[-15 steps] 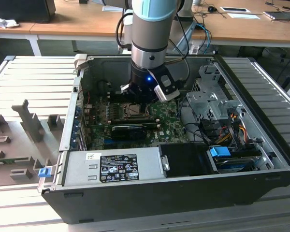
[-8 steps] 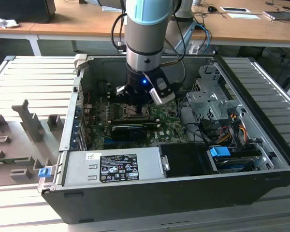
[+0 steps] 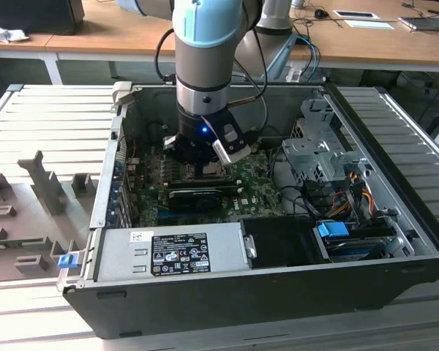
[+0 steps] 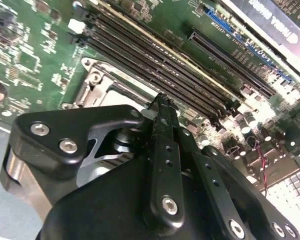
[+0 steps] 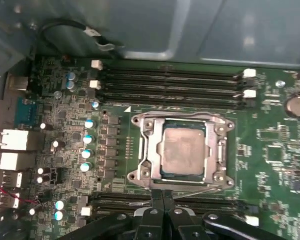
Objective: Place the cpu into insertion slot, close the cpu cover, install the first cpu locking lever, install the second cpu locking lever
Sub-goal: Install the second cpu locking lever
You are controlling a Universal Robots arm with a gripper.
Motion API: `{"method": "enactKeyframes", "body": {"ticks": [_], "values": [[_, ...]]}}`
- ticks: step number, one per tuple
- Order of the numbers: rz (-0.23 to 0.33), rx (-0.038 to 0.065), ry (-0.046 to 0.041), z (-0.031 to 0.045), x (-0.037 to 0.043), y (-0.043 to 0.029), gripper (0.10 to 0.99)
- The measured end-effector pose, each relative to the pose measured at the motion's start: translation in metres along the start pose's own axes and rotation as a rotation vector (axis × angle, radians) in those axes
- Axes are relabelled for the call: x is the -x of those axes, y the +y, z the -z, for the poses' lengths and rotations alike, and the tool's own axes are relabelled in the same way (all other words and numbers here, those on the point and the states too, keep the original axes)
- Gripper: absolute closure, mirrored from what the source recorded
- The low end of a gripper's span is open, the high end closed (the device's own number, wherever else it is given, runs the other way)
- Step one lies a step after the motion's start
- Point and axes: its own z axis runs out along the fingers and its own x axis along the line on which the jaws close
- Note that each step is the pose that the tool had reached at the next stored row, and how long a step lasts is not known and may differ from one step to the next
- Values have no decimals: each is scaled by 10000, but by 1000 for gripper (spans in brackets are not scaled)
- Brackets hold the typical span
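The arm reaches straight down into the open computer case (image 3: 278, 278), its wrist vertical above the green motherboard (image 3: 256, 191). The tool (image 5: 161, 196) hangs just over that board, its two black fingers (image 4: 162, 130) pressed together, tips meeting with no gap.

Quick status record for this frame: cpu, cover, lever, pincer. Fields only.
cpu: seated in the insertion slot, metal top up
cpu cover: down flat, framing the chip
lever: thin metal rod along the socket edge nearest the pincer; latched or not, cannot tell
pincer: fingertips together at that socket edge, next to the rod
arm: reaching down into the open computer case, over the motherboard
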Motion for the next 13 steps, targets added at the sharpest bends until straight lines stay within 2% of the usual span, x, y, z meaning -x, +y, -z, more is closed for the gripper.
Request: {"method": "enactKeyframes", "body": {"ticks": [1, 2, 4, 7, 10, 12, 13], "values": [[18, 26, 3, -9, -7, -5, 980], [31, 116, -3, -20, -14, -14, 980], [37, 214, -11, -31, -36, -43, 980], [50, 293, -22, -60, -83, -77, 980], [64, 426, -32, -89, -129, -94, 980], [68, 589, -42, -93, -144, -113, 980], [65, 759, -56, -94, -151, -138, 980]]}}
